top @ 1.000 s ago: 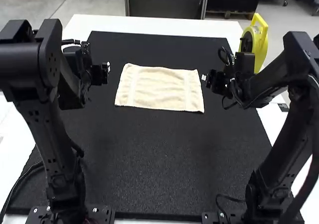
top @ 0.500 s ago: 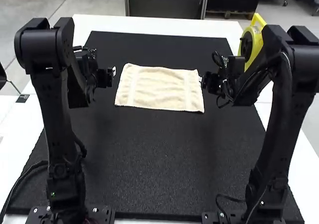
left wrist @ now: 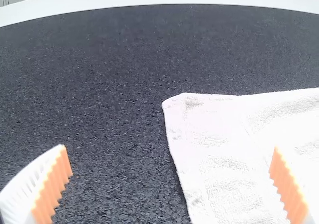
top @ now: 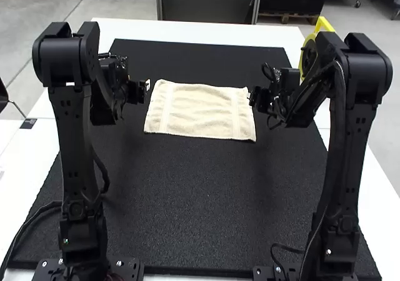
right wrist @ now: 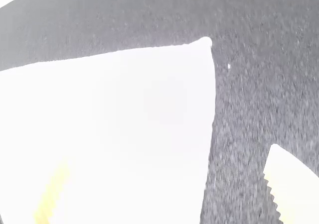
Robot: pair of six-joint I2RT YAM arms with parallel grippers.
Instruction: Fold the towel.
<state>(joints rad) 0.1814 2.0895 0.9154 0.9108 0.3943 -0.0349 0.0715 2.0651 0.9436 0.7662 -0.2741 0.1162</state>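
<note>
Now that the left gripper [left wrist: 169, 148] and the right gripper [right wrist: 169, 155] have drawn inward, they gape empty at nine and three o'clock of the towel [top: 200, 110], so a two-sided pinch looks near. It lies spread, unfolded, toward twelve o'clock on the black mat [top: 187, 200].

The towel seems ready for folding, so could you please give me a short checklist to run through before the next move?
1. Towel lying flat on the mat: ok, with light ripples.
2. Left gripper open: ok.
3. Right gripper open: ok.
4. Fingers lined up either side of the towel's side edges: ok, as each wrist view shows one finger over the towel and the other over the mat.
5. Towel held by both grippers: not ok, neither has hold of it.
6. Fingers low enough to pinch the cloth: not ok, both grippers are still too high.
</note>
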